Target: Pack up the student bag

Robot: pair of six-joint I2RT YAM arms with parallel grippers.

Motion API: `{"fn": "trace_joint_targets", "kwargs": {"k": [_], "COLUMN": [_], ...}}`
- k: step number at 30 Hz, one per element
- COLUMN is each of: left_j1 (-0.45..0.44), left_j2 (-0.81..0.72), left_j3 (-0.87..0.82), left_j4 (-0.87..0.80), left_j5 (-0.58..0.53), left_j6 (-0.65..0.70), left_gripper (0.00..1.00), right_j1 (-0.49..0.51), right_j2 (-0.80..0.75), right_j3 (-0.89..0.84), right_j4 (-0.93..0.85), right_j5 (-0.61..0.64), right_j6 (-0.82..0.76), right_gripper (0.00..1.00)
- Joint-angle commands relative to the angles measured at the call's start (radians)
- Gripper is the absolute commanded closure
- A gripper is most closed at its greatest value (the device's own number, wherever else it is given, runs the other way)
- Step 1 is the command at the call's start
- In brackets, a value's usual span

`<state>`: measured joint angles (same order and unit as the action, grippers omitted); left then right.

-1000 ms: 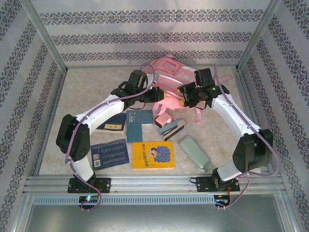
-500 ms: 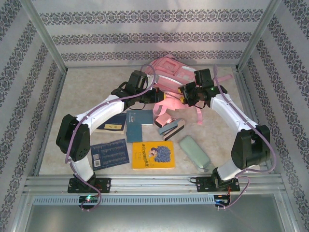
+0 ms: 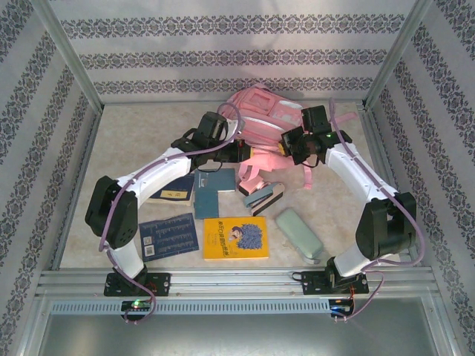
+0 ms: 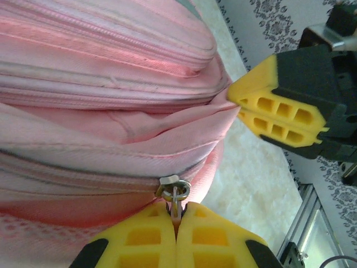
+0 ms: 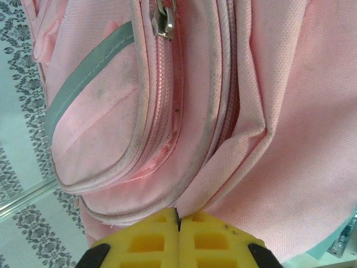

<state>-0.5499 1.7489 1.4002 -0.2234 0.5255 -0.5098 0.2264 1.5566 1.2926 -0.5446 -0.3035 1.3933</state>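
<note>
The student bag point(image 3: 261, 113) lies at the far middle of the table point(image 3: 133, 133). It looks soft, light and floppy. The left claw point(image 4: 177, 216) is clamped on a zipper pull point(image 4: 174, 188). The right claw point(image 5: 178, 219) pinches a fold of the student bag, and these are probably the surest holds.

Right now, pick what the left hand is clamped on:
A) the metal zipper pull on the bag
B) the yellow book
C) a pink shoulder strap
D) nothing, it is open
A: in the left wrist view the left hand is closed, with its two yellow fingers pressed together on the metal zipper pull of the student bag.
</note>
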Motion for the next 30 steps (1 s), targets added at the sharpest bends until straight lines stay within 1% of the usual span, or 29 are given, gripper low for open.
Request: {"fn": "trace_joint_targets", "kwargs": {"k": [1, 5, 9, 12, 18, 20, 21, 22, 24, 26, 28, 30], "left_j1": [0.025, 0.049, 0.066, 0.092, 0.138, 0.138, 0.135, 0.127, 0.102, 0.071, 0.046, 0.031], "left_j2": [-0.087, -0.098, -0.093, -0.086, -0.055, -0.036, -0.023, -0.012, 0.000, 0.007, 0.009, 0.005], "left_j3": [-0.014, -0.035, -0.048, -0.065, -0.046, -0.019, -0.005, 0.011, 0.036, 0.056, 0.066, 0.058], "left_j4": [-0.018, -0.042, -0.065, -0.056, -0.066, -0.066, -0.059, -0.052, -0.035, -0.024, -0.009, 0.023], "left_j5": [-0.043, -0.063, -0.073, -0.072, -0.088, -0.068, -0.043, -0.019, 0.001, 0.015, 0.021, 0.028], "left_j6": [0.053, 0.086, 0.120, 0.118, 0.141, 0.146, 0.136, 0.126, 0.116, 0.114, 0.094, 0.058], "left_gripper": [1.00, 1.00, 1.00, 1.00, 1.00, 1.00, 1.00, 1.00, 1.00, 1.00, 1.00, 1.00], "right_j1": [-0.029, -0.039, -0.048, -0.055, -0.053, -0.052, -0.049, -0.046, -0.027, 0.010, 0.049, 0.078], "right_j2": [-0.035, -0.045, -0.044, -0.042, -0.005, 0.007, 0.018, 0.034, 0.070, 0.086, 0.075, 0.058], "right_j3": [0.045, 0.055, 0.101, 0.136, 0.280, 0.309, 0.327, 0.353, 0.418, 0.473, 0.498, 0.490], "right_j4": [-0.096, -0.121, -0.163, -0.200, -0.370, -0.382, -0.386, -0.401, -0.458, -0.509, -0.527, -0.522], "right_j5": [0.124, 0.144, 0.179, 0.209, 0.341, 0.350, 0.327, 0.301, 0.256, 0.232, 0.195, 0.143], "right_j6": [-0.107, -0.155, -0.218, -0.259, -0.370, -0.404, -0.420, -0.426, -0.423, -0.406, -0.347, -0.266], "right_gripper": [1.00, 1.00, 1.00, 1.00, 1.00, 1.00, 1.00, 0.97, 0.78, 0.66, 0.59, 0.57]}}
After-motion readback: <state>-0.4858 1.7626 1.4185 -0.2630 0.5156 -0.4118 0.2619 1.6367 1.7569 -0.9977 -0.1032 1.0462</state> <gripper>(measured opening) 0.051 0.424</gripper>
